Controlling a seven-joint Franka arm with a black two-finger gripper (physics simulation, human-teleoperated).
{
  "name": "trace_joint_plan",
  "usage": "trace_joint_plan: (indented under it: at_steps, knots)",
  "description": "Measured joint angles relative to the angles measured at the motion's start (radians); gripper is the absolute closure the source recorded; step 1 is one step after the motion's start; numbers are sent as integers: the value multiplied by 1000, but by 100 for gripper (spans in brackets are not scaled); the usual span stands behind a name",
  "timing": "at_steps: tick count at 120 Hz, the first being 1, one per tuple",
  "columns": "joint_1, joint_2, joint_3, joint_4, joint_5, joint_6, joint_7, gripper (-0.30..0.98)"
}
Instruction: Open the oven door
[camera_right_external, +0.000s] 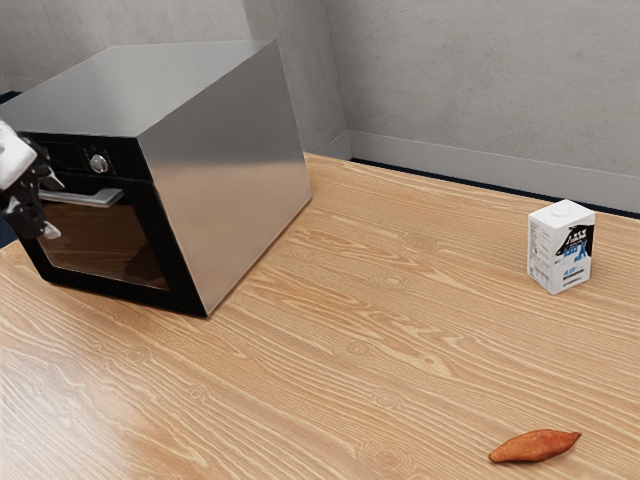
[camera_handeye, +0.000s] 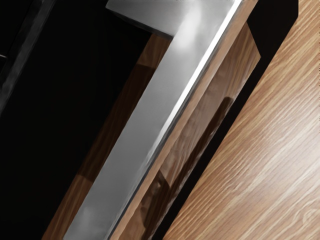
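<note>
Parted fingers (camera_right_external: 51, 207) at the handle (camera_right_external: 92, 199) of the closed oven door (camera_right_external: 104, 240); a shallow grip, or pulling straight against the hinge's arc, could slip off.

Wood-grain table (camera_right_external: 340, 380) | steel-sided oven (camera_right_external: 225, 180) | upright white carton (camera_right_external: 561, 248) | orange-brown sweet potato (camera_right_external: 535, 446)

Oven (camera_right_external: 230, 180) stands at exterior view's left, carton (camera_right_external: 560, 250) (behind yam (camera_right_external: 535, 446)) right

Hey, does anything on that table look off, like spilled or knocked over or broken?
No, nothing stands out. The oven door looks shut, the carton stands upright, and the sweet potato lies on the table, looking whole.
</note>
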Motion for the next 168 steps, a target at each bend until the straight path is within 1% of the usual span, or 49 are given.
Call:
trace_joint_plan:
  at_steps: [8, 12, 14, 16, 20, 22, 26, 32, 36, 38, 40, 44, 48, 51, 54, 58, 61, 65, 71, 75, 83, 96, 106, 126, 128, 130, 140, 144, 147, 155, 168]
  knots:
    - [3, -16, -6, -29, -1, 4, 3, -1]
    - [3, -63, -9, -84, -1, 10, 4, 3]
    - [4, -110, -12, -137, -1, 17, 5, 6]
    - [5, -172, -20, -206, -1, 25, 5, 9]
    - [1, -299, -38, -343, -1, 44, 6, 8]
    - [-1, -377, -48, -425, -1, 53, 7, 9]
    - [-14, -545, -70, -591, -1, 71, 8, 7]
    - [-68, -812, -95, -831, 0, 87, 11, 5]
    - [-102, -955, -118, -934, 1, 84, 12, 4]
    - [-112, -1010, -123, -948, 1, 76, 13, 4]
    - [-119, -1045, -121, -893, 1, 59, 14, 3]
    - [-127, -1066, -113, -754, 2, 24, 16, 3]
    - [-131, -1026, -122, -567, 1, -8, 18, 2]
    - [-133, -957, -132, -418, -2, -30, 17, 2]
    - [-135, -851, -152, -253, -8, -56, 11, 1]
    - [-135, -642, -198, 40, -13, -128, -11, 1]
    - [-135, -511, -226, 195, -16, -186, -43, 1]
    - [-136, -357, -269, 319, -19, -253, -101, 1]
    - [-138, -192, -317, 407, -24, -337, -184, 1]
    - [-139, -111, -342, 435, -26, -383, -239, 1]
    - [-148, 7, -372, 454, -24, -464, -353, 0]
    - [-132, 118, -392, 448, -20, -551, -515, 0]
    - [-124, 152, -398, 446, -15, -593, -621, 0]
    - [-145, 161, -399, 446, -11, -640, -794, 0]
    - [-163, 162, -383, 447, -10, -643, -808, 0]
    - [-201, 162, -345, 447, -8, -645, -823, 0]
    - [-463, 161, -86, 447, -5, -656, -888, 0]
    - [-550, 160, 3, 448, -6, -659, -912, 0]
    - [-599, 160, 51, 448, -6, -661, -929, 0]
    - [-655, 160, 110, 448, -7, -665, -972, 0]
    - [-667, 160, 131, 448, -8, -670, -1031, 0]
